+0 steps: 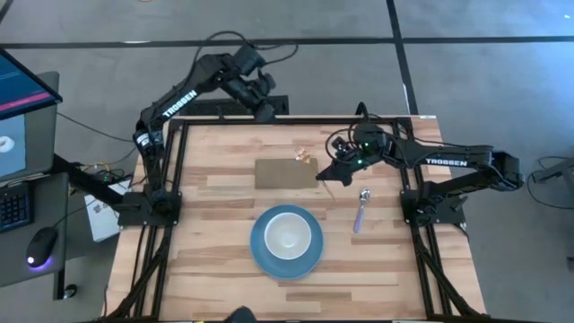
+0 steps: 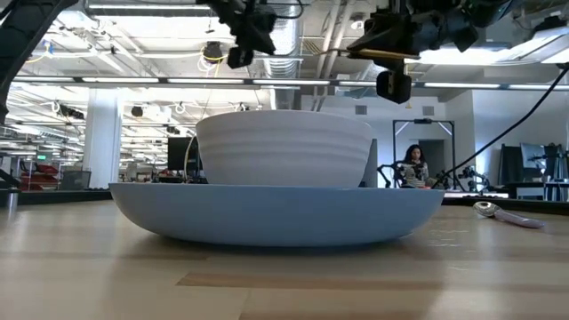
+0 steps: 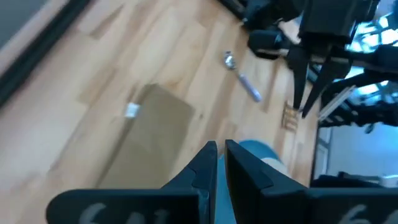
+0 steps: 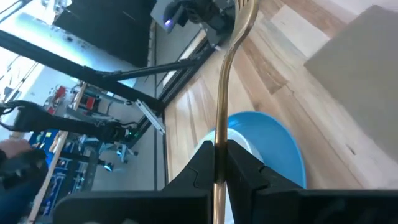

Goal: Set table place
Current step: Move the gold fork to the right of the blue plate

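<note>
Near the front edge of the table [image 1: 215, 269], about the middle, sits the blue plate [image 1: 262, 256] with the white bowl [image 1: 287, 235] inside it. That part looks done. Just to the right of the plate, toward the right edge, lies the spoon [image 1: 361, 211] with its lilac handle, so that looks done too. Behind the plate rests a flat brown rectangle [image 1: 285, 173]. Over its right end hangs the right gripper [image 1: 334, 173], its fingers squeezed tight on the thin gold fork [image 4: 227, 68], up in the air. I think the fork is the last thing to lay down by the plate. Far back, over the back edge, moves the left gripper [image 1: 262, 106], fingers pressed together with nothing between them.
</note>
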`<act>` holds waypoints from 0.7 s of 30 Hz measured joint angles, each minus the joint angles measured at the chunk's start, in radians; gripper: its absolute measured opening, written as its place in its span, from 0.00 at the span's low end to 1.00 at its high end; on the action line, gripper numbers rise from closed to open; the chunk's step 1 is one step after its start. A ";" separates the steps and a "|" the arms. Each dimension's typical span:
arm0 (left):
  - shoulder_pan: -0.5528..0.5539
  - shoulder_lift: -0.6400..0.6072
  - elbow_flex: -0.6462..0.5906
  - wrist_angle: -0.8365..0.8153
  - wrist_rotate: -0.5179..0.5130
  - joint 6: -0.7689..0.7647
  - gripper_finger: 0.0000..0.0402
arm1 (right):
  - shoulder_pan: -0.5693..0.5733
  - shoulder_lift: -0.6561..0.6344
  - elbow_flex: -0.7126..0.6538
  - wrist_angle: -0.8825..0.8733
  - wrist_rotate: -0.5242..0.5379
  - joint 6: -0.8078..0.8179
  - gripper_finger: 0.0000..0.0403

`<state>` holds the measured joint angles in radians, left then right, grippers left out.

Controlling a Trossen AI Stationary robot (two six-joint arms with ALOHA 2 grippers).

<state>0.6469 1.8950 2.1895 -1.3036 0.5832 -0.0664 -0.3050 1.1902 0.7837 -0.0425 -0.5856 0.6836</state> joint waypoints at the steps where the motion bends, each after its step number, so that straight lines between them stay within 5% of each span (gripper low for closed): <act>1: 0.009 0.000 0.016 -0.027 -0.012 0.011 0.05 | 0.000 -0.001 0.000 -0.018 -0.001 0.008 0.10; 11: 0.027 -0.139 0.041 -0.051 -0.210 0.049 0.05 | 0.025 -0.130 -0.002 -0.255 0.026 0.137 0.10; 21: -0.079 -0.297 0.006 -0.049 -0.334 0.111 0.05 | 0.217 -0.286 -0.065 -0.262 0.361 0.370 0.10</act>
<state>0.5676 1.5983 2.1956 -1.3524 0.2488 0.0445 -0.0884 0.9037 0.7185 -0.3045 -0.2244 1.0532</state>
